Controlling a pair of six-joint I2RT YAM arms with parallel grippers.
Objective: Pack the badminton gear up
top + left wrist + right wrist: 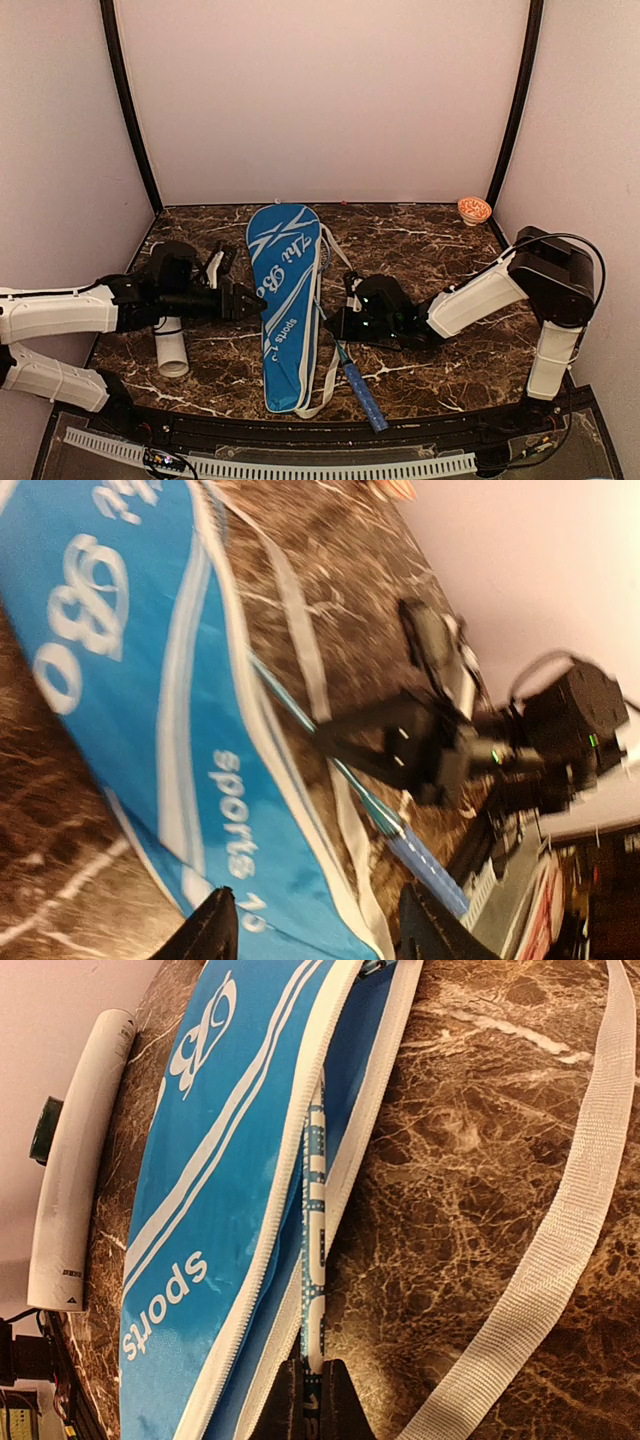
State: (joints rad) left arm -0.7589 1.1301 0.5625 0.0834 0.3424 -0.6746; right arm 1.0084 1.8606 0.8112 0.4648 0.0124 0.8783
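Nearest me, a racket's blue handle [362, 398] sticks out toward the near edge of the marble-patterned bench [450, 250], right of centre. Its thin shaft slants away to the left and slips into the open right edge of the racket cover [283, 300]. The right gripper [310, 1405] is pressed together on that shaft, just beside the cover's edge.

The cover lies flat down the middle of the bench, white lettering up and broad end far. Its white strap [560, 1240] loops loose on the marble to the right.

On the left a white tube [172, 352] lies on the bench, partly hidden under the left arm. The left gripper [320, 935] is at the cover's left edge, fingers spread and holding nothing.

In the far right corner sits a small orange-patterned bowl [474, 209].
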